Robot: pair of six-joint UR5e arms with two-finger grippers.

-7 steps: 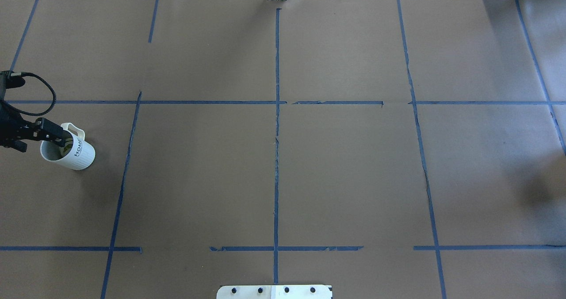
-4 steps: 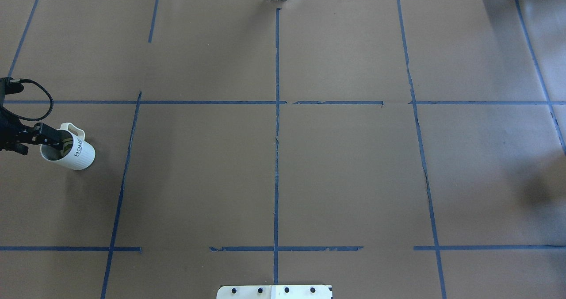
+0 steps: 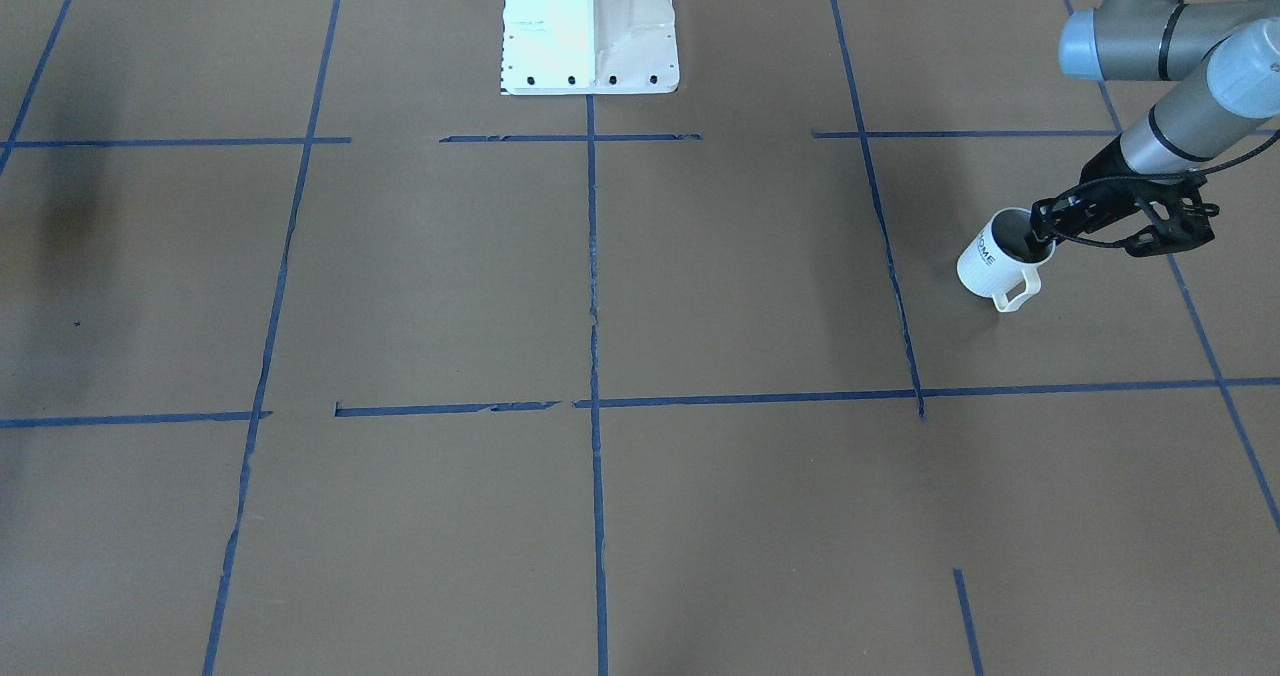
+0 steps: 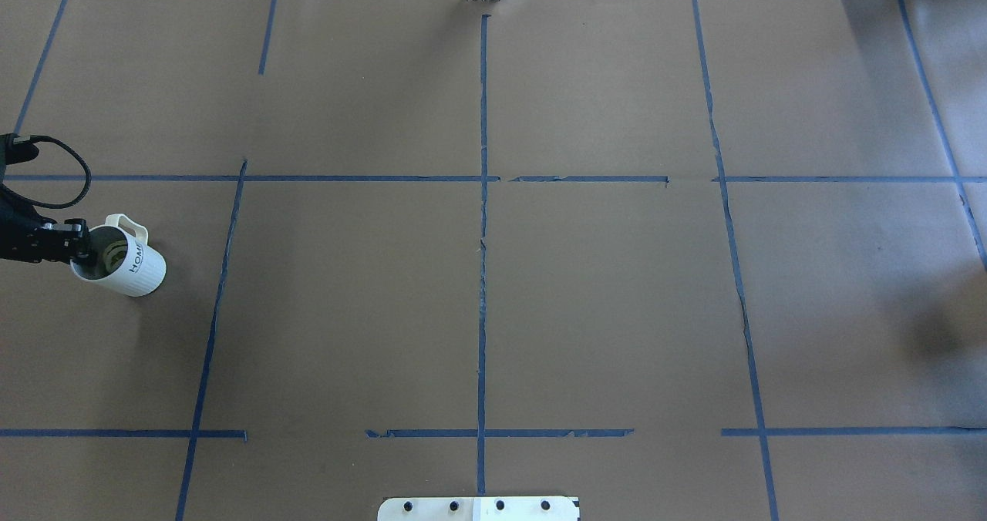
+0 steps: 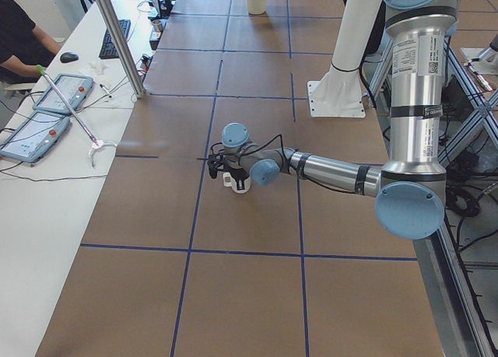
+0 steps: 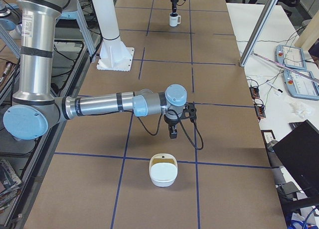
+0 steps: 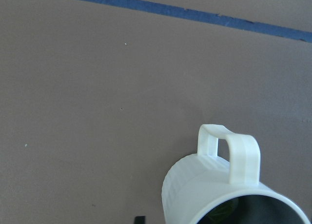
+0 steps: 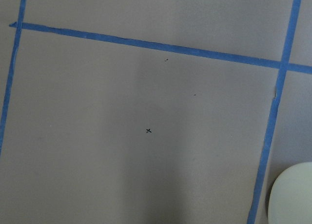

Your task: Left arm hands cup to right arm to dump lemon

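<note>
The white ribbed "HOME" cup (image 4: 131, 267) stands upright at the table's left edge, handle to the far side. It also shows in the front view (image 3: 990, 261) and the left wrist view (image 7: 219, 185). A bit of the yellow-olive lemon (image 7: 222, 214) shows inside its mouth. My left gripper (image 4: 77, 247) is at the cup's left rim, its fingertips at the mouth (image 3: 1042, 231); the jaws are closing. My right gripper (image 6: 173, 131) hangs over the table far from the cup; I cannot tell whether it is open or shut.
A white rounded container (image 6: 163, 170) sits on the table near the right gripper, and its edge shows in the right wrist view (image 8: 292, 194). Blue tape lines divide the brown table. The robot's white base (image 3: 590, 26) stands at the table's middle edge.
The left gripper has come down a little at the cup's mouth, and its jaws are now closing. The cup has not moved.
</note>
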